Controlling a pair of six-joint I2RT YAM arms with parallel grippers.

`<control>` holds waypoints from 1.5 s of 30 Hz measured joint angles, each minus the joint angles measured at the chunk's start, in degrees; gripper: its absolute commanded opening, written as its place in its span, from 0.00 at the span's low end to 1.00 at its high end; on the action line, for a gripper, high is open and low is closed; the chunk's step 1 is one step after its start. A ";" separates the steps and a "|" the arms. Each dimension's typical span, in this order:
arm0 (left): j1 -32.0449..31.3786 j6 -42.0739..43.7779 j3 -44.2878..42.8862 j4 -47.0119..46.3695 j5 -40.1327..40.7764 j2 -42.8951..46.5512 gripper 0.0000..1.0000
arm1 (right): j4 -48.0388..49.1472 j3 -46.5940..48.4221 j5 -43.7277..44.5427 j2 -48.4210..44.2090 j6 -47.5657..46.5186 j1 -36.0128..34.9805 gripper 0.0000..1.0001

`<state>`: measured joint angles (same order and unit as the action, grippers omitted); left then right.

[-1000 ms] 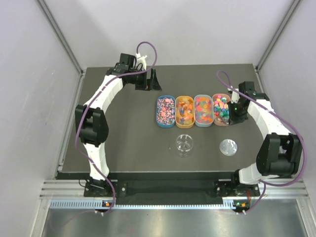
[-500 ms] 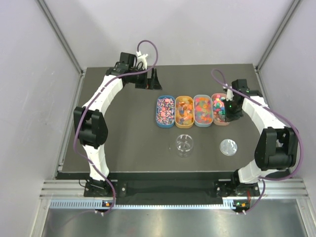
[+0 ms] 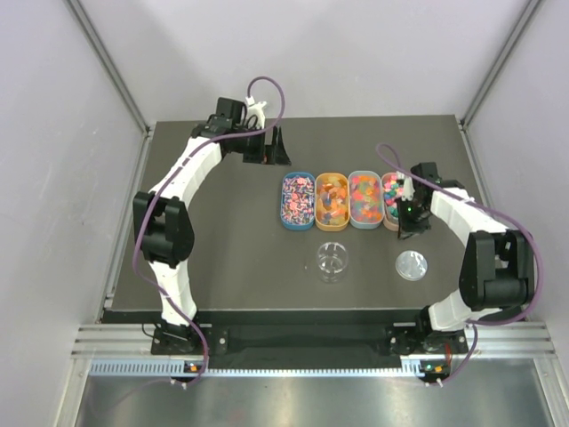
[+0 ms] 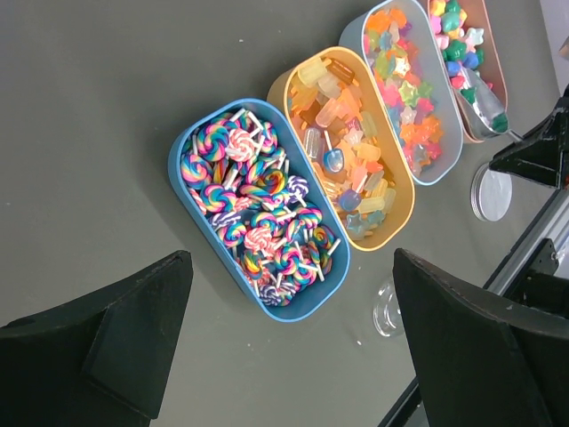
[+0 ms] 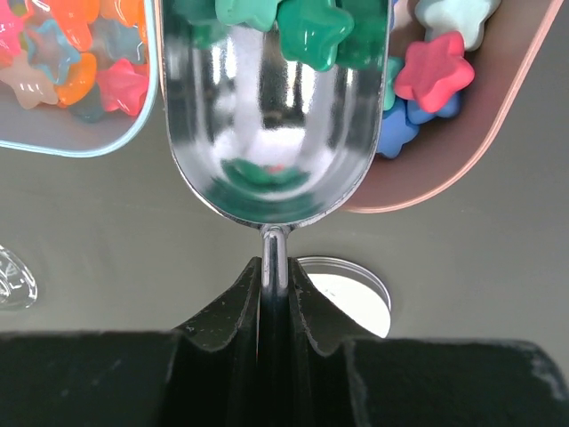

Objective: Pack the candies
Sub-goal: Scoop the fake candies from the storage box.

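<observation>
The candies fill four oval trays in a row: swirl lollipops [image 4: 253, 209] in the blue tray [image 3: 298, 200], gummies in the orange tray [image 3: 332, 199], stars in the light-blue tray [image 3: 366, 198] and in the pink tray [image 3: 394, 197]. My right gripper [image 5: 276, 267] is shut on the thin handle of the metal scoop [image 5: 276, 133]. The scoop's bowl lies at the near end of the pink tray [image 5: 462, 151] with green star candies [image 5: 307, 31] in it. My left gripper [image 3: 267, 147] hangs open at the back of the table, away from the trays.
A clear round jar [image 3: 334, 260] stands open in front of the trays. Its lid [image 3: 411, 264] lies flat to the right, just below my right gripper and also in the right wrist view, lid [image 5: 351, 298]. Grey walls close in the table.
My right gripper has moved left and nearer with the scoop, from beside the pink tray to over its near end. The left arm has not moved.
</observation>
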<state>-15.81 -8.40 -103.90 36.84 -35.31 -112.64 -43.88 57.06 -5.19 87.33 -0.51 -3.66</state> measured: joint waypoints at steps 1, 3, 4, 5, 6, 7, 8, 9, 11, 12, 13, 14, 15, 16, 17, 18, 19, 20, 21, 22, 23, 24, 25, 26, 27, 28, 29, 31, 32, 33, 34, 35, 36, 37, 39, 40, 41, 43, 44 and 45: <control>0.00 0.00 0.33 0.02 -0.04 0.00 0.99 | -0.02 0.09 -0.17 0.07 0.13 0.09 0.00; -0.04 0.00 0.68 0.04 -0.11 0.00 0.98 | -0.61 0.90 -0.39 0.37 0.22 0.22 0.00; -0.11 -0.02 0.74 0.04 -0.20 0.00 0.99 | -1.05 1.70 -0.48 0.70 0.28 0.39 0.00; -0.15 0.00 0.72 0.00 -0.22 0.00 0.99 | -1.53 2.80 -0.52 1.09 0.28 0.52 0.00; -0.22 0.00 0.74 -0.04 -0.24 0.02 0.98 | -1.92 3.96 -0.50 1.51 0.31 0.57 0.00; -0.31 0.00 0.72 -0.11 -0.24 0.00 0.99 | -2.05 4.87 -0.48 1.84 0.33 0.61 0.00; -0.42 0.00 0.74 -0.11 -0.24 0.02 0.98 | -2.32 5.97 -0.46 2.19 0.33 0.70 0.00; -0.52 0.00 0.74 -0.11 -0.22 0.02 0.98 | -2.32 6.97 -0.50 2.49 0.31 0.76 0.00; -0.76 0.00 0.74 -0.17 -0.22 0.07 0.99 | -2.14 8.52 -0.85 2.71 0.26 0.79 0.00; -0.90 0.00 0.74 -0.17 -0.22 0.15 0.99 | -2.05 9.18 -1.09 2.71 0.22 0.79 0.00; -1.03 0.00 0.85 -0.20 -0.20 0.31 0.99 | -1.97 9.73 -1.22 2.71 0.15 0.79 0.00; -1.14 0.00 0.96 -0.22 -0.22 0.50 0.99 | -1.84 9.97 -1.29 2.71 0.13 0.79 0.00; -1.20 0.00 1.07 -0.22 -0.20 0.68 0.99 | -1.79 10.08 -1.33 2.71 0.11 0.79 0.00; -1.27 0.00 1.09 -0.22 -0.22 0.81 0.99 | -1.81 10.08 -1.31 2.71 0.07 0.79 0.00; -1.31 0.00 1.09 -0.24 -0.22 0.92 0.99 | -1.88 10.05 -1.31 2.71 0.02 0.79 0.00; -1.40 0.02 1.09 -0.26 -0.20 1.01 0.99 | -1.88 9.94 -1.29 2.71 -0.13 0.79 0.00; -1.44 0.02 1.09 -0.26 -0.20 1.05 0.99 | -1.66 9.60 -1.27 2.69 -0.33 0.87 0.00; -1.49 0.02 1.09 -0.31 -0.20 1.09 0.99 | -1.29 8.90 -1.16 2.67 -0.44 1.03 0.00; -1.49 0.02 1.09 -0.33 -0.20 1.11 0.99 | -0.76 7.87 -1.05 2.62 -0.57 1.18 0.00; -1.49 0.04 1.14 -0.33 -0.20 1.11 0.98 | -0.35 6.62 -0.74 2.58 -0.68 1.42 0.00; -1.49 0.07 1.16 -0.35 -0.20 1.14 0.98 | 0.17 5.27 -0.68 2.45 -0.85 1.81 0.00; -1.49 0.09 1.18 -0.35 -0.20 1.14 0.99 | 0.33 3.98 -0.70 2.29 -1.07 2.29 0.00; -1.49 0.15 1.20 -0.35 -0.20 1.14 0.99 | 0.70 2.80 -0.72 2.05 -1.42 2.95 0.00; -1.49 0.20 1.25 -0.37 -0.20 1.14 0.98 | 1.31 1.51 -0.92 1.73 -1.86 3.65 0.00; -1.49 0.22 1.27 -0.35 -0.22 1.14 0.98 | 1.73 0.39 -1.01 1.31 -2.23 4.48 0.00; -1.49 0.22 1.29 -0.37 -0.24 1.14 0.99 | 2.10 -0.39 -1.11 0.98 -2.54 5.16 0.00; -1.49 0.22 1.31 -0.35 -0.24 1.14 0.99 | 2.67 -1.07 -1.22 0.61 -2.93 5.86 0.00; -1.49 0.24 1.31 -0.37 -0.39 1.14 0.99 | 3.78 -1.60 -1.09 0.00 -3.76 6.54 0.00; -1.49 0.24 1.33 -0.37 -0.44 1.14 0.99 | 4.28 -1.66 -1.01 -0.26 -4.20 6.67 0.00; -1.49 0.24 1.33 -0.37 -0.50 1.14 0.99 | 4.98 -1.84 -0.94 -0.57 -4.57 6.73 0.00; -1.49 0.24 1.33 -0.37 -0.63 1.14 0.99 | 5.66 -2.05 -0.92 -0.94 -4.96 6.73 0.00; -1.49 0.24 1.33 -0.37 -0.74 1.14 0.99 | 6.45 -2.40 -0.96 -1.46 -5.38 6.73 0.00; -1.51 0.26 1.33 -0.37 -0.81 1.14 0.98 | 7.15 -2.86 -0.96 -2.03 -5.70 6.73 0.00; -1.55 0.31 1.33 -0.37 -0.81 1.14 0.99 | 7.89 -3.45 -1.01 -2.75 -6.01 6.73 0.00; -1.66 0.70 1.33 -0.37 -0.70 1.14 0.98 | 8.70 -4.44 -1.22 -4.33 -6.73 6.71 0.00; -1.77 1.01 1.33 -0.35 -0.59 1.14 0.99 | 9.07 -4.87 -1.38 -5.27 -7.08 6.58 0.00; -1.90 1.22 1.33 -0.35 -0.48 1.14 0.99 | 9.22 -5.14 -1.46 -6.05 -7.43 6.34 0.00; -2.12 1.66 1.33 -0.31 -0.28 1.14 0.99 | 9.75 -5.77 -1.70 -8.46 -8.07 5.90 0.00; -2.25 1.95 1.31 -0.26 -0.13 1.14 0.99 | 9.81 -5.84 -1.79 -9.75 -8.46 5.57 0.00; -2.32 2.25 1.31 -0.20 0.00 1.14 0.99 | 10.14 -5.99 -1.97 -11.06 -8.79 5.25 0.00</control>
<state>-18.13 -6.15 -102.59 36.64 -35.31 -111.50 -33.74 51.07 -7.16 76.27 -9.30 1.58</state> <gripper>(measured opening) 0.986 0.120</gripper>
